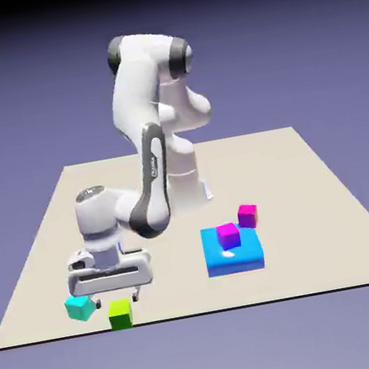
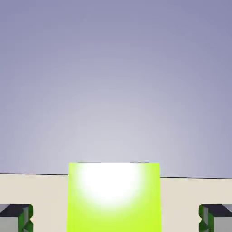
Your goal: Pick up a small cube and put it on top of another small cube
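The lime-green cube (image 2: pixel 114 199) sat at the table's (image 1: pixel 306 273) near edge, centred between the gripper's (image 2: pixel 116 219) fingertips in the hand view, and what a gap either side! Jaws wide apart, nothing gripped; in the exterior view the cube lay just in front of them.

Small lettering (image 1: pixel 153 164), on white arm (image 1: pixel 136 98), seemingly unreadable
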